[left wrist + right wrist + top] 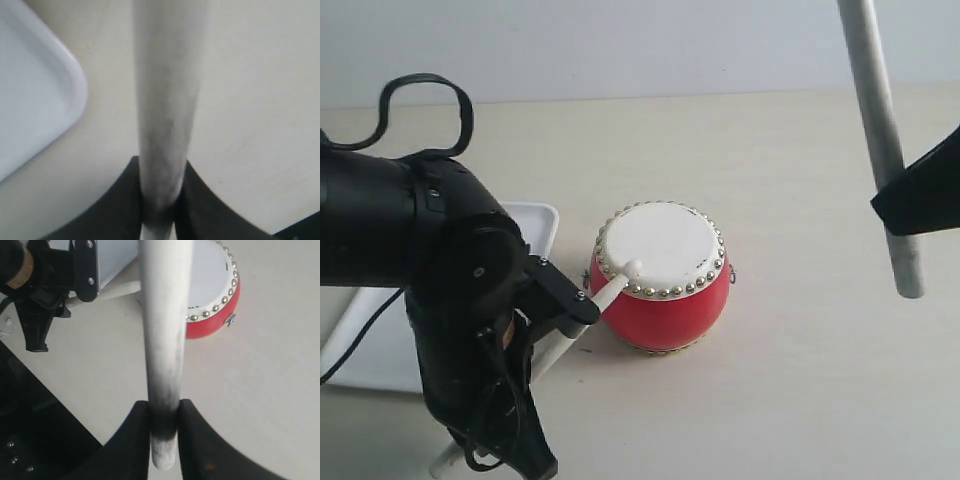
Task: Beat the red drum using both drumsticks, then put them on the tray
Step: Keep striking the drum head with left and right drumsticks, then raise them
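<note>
Two drumsticks are in hand, one to each arm, so we judge the task to be in its beating part. The left drumstick (615,287) slants up from the left gripper (159,205), and its rounded tip rests on the skin of the red drum (665,312), right at the ring of studs on the side facing that arm. The right drumstick (882,150) is raised well clear of the drum, off to the right in the exterior view, and held by the right gripper (164,426). We cannot tell from this how many strokes have landed.

The drum stands upright on the desk (770,150), just beside a corner of the tray (535,225). The tray lies to the left and is partly hidden behind the left arm. Neither stick lies on it, so the putting-down is wholly left to do.

In the left wrist view the two dark fingers (117,210) are clamped on the shaft, one on each side, with no gap showing between finger and wood. In the right wrist view the right arm's fingers (131,440) are pressed onto their stick in the same way, and a short stub of the butt end pokes out past them. Both grips look firm and centred to us.
</note>
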`<state>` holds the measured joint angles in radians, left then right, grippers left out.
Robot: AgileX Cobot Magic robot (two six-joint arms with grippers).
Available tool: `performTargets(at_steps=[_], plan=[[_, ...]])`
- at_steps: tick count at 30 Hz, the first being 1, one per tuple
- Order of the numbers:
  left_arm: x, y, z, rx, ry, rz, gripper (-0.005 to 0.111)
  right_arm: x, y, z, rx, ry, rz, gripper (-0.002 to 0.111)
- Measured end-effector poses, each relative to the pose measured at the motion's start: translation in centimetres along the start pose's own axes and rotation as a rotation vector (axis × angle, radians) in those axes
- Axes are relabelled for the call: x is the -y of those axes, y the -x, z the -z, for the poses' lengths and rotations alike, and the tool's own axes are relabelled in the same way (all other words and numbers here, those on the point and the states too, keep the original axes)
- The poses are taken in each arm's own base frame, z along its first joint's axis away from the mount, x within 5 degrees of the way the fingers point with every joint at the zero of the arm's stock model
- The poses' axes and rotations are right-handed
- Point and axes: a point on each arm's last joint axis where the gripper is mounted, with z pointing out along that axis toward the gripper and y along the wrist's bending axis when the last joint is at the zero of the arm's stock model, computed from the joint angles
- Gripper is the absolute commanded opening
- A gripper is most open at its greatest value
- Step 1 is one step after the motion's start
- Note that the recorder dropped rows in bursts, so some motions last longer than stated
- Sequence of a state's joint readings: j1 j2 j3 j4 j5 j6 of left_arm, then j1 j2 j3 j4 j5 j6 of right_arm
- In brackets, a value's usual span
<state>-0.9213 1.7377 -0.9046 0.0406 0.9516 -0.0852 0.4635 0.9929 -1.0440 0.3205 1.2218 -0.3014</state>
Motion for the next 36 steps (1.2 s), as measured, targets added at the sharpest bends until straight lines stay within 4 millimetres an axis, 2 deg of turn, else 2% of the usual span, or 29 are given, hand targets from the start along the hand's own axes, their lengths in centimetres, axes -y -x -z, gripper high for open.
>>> performTargets(at_steps=[4,8,12,15,21,27,33,36], plan=[[0.0,0.4,0.7,0.002,0.001,0.001,0.0,-0.2,-0.2,0.4,0.012,-0.004,0.008,0.0],[-0.2,-0.2,4.2,0.098,-0.005,0.006,0.0,0.1,0.0,-0.2,-0.011,0.001,0.001,0.0],[-0.4,-1.9,8.3,0.252,-0.014,0.011,0.0,0.6,0.7,-1.5,-0.05,0.007,-0.015,0.0],[-0.6,-3.6,10.8,0.351,-0.025,0.039,0.0,0.9,1.6,-2.4,-0.01,0.019,-0.037,0.0],[-0.9,-6.0,13.9,0.509,-0.049,0.095,0.0,1.4,3.6,-3.4,0.143,0.017,-0.058,0.0],[-1.5,-6.5,13.8,0.578,0.003,0.131,0.0,2.1,4.7,-4.2,0.205,-0.013,-0.019,0.0],[-3.0,-5.6,13.7,0.641,0.116,0.218,0.0,2.9,5.7,-5.6,0.234,-0.044,-0.009,0.0],[-4.6,-4.7,13.4,0.62,0.138,0.283,0.0,3.6,6.3,-6.7,0.248,-0.064,-0.013,0.0]])
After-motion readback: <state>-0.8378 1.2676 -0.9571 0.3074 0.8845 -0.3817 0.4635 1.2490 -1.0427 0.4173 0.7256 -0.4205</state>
